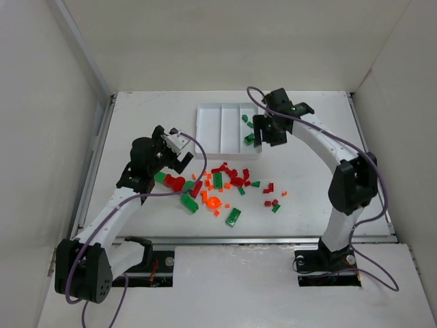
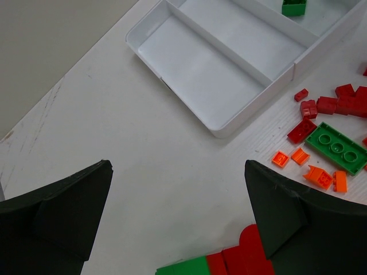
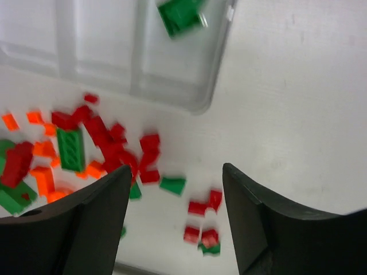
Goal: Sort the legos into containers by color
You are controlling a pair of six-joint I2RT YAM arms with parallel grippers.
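Left wrist view: the left gripper (image 2: 178,169) hangs with its fingers (image 2: 69,212) spread wide and nothing between them, above the white table (image 2: 132,143). A red arch brick (image 2: 243,258) touching a green brick (image 2: 183,267) lies at the frame's lower edge. Ahead and to the right sits the white tray (image 2: 225,129), near a green plate (image 2: 336,148) and small orange and red pieces. In the blurred right wrist view, the right gripper (image 3: 176,169) also has its jaws well apart and empty, over the table just beside the tray's corner. One green piece (image 3: 180,16) lies in the tray's nearest compartment. From the top camera, three green pieces show in the tray's right-hand compartment (image 1: 250,128). The remaining legos (image 1: 225,179) lie scattered on the table between the arms, in front of the tray.
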